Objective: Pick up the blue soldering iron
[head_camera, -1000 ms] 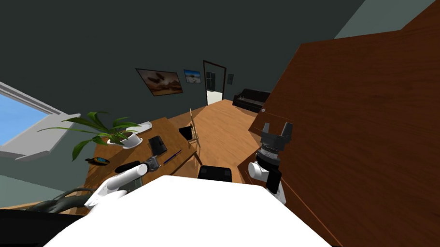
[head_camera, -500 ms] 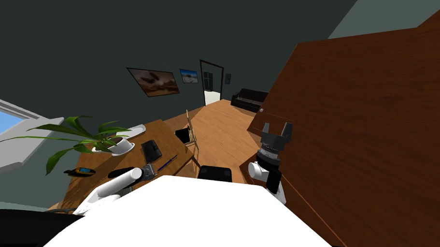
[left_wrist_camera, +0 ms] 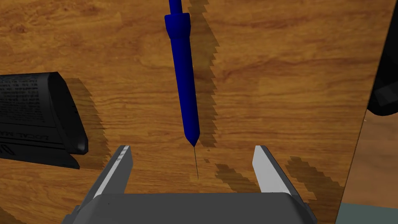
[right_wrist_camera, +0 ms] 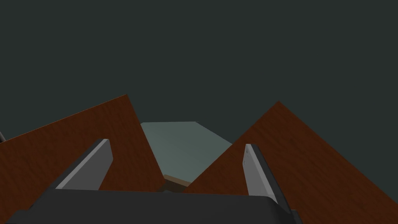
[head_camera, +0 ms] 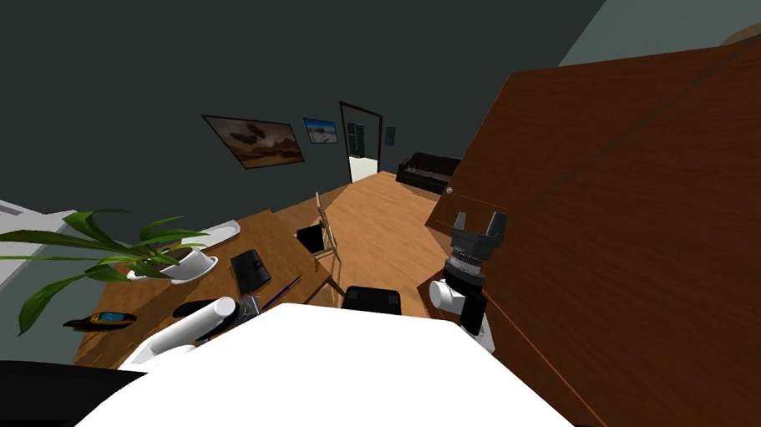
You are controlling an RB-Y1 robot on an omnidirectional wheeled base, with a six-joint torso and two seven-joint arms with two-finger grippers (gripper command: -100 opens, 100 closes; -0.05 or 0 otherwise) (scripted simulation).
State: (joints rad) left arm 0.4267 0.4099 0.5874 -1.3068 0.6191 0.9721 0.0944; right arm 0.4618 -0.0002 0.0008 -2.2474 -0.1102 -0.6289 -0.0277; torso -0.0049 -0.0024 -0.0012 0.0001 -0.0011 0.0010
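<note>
A dark grey-green wall took up most of the room from my nine to my twelve o'clock. A tall reddish-brown wooden cabinet face rose at my two o'clock. Between them a light wooden plank floor ran off toward twelve, ending at a dark-framed doorway with a black sofa just to its one o'clock side. Two framed pictures hung on the wall, the large brown one at eleven and a small blue one nearer the door.

The brown wood-grain table lay at my ten o'clock, with a slim wooden chair at its far edge. On it stood a long-leaved green plant in a white pot. A flat black printed block lay near the table's middle.

My right claw was raised at one o'clock beside the cabinet, its blades spread apart and holding nothing.

My left claw hung low over the table, blades wide apart. The slender blue soldering iron lay flat on the wood at the claw's twelve o'clock, near the table's edge. Its thin needle tip reached in between my blades without touching either. The black block sat at the claw's ten o'clock, apart from the iron.
</note>
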